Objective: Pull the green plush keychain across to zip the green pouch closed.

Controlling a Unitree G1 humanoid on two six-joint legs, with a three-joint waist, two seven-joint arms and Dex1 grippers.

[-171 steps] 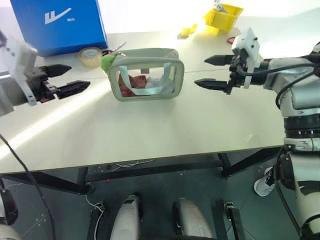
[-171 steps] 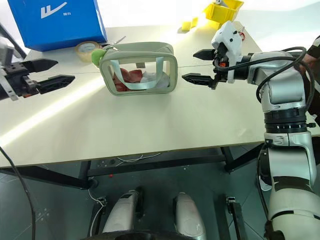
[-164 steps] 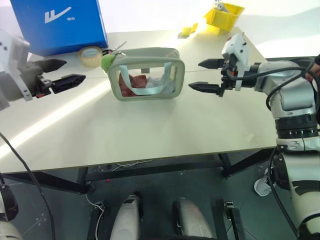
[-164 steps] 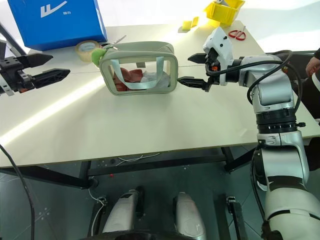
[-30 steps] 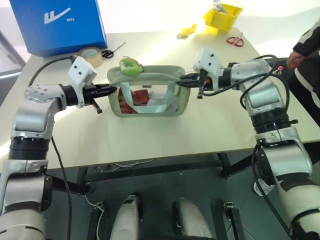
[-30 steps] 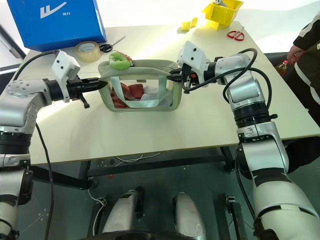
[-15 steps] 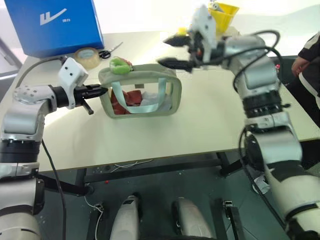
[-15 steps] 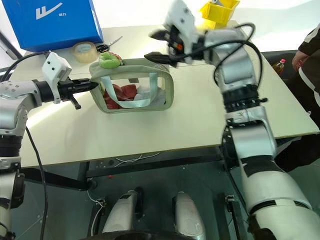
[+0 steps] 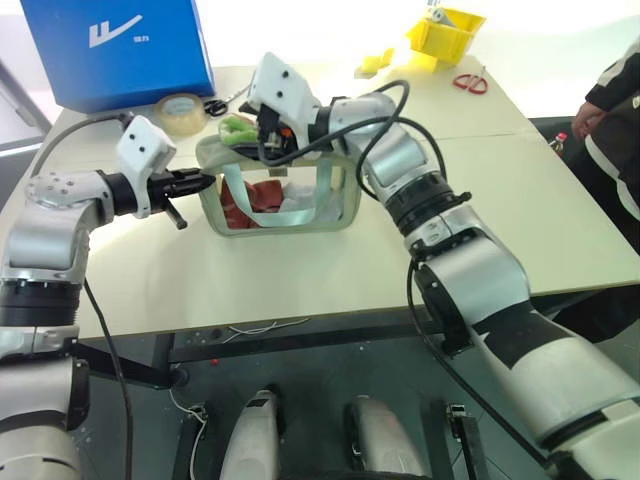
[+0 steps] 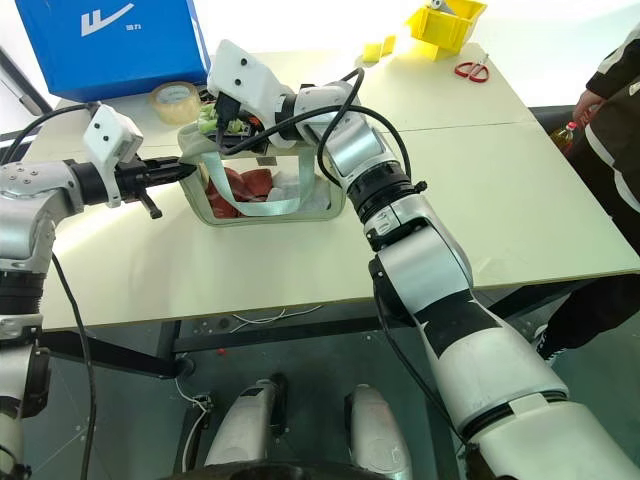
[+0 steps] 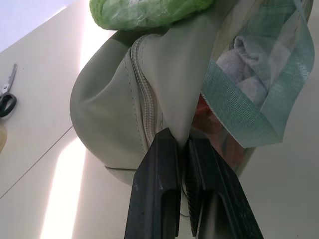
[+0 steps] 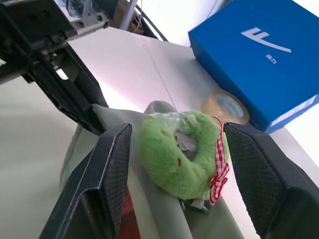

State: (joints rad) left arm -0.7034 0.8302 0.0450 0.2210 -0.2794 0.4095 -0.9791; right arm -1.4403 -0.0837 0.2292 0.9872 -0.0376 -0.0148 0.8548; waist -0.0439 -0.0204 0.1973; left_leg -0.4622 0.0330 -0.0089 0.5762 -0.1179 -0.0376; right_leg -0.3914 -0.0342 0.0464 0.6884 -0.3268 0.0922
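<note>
The left gripper (image 11: 182, 149) has its fingers pressed together on a fold of fabric at the end of the green pouch (image 9: 335, 205), beside the zipper seam; its black fingers hide the pinched edge itself. The right gripper (image 12: 177, 154) has its fingers spread wide, one on each side of the green plush keychain (image 12: 182, 154), and neither pad visibly touches it. The keychain sits on top of the pouch at the end nearest the left gripper, a red-and-white checked ribbon hanging at its side. From the head views the right gripper's white housing covers only part of the keychain, so a clear patch of lime green shows there. The pouch stands on the table (image 9: 300, 270), red and white contents visible through its clear front behind two mint straps. Behind it lie a tape roll (image 9: 180, 108) and a blue box (image 9: 120, 45), and a person's arm is cut off at the frame's right edge.
</note>
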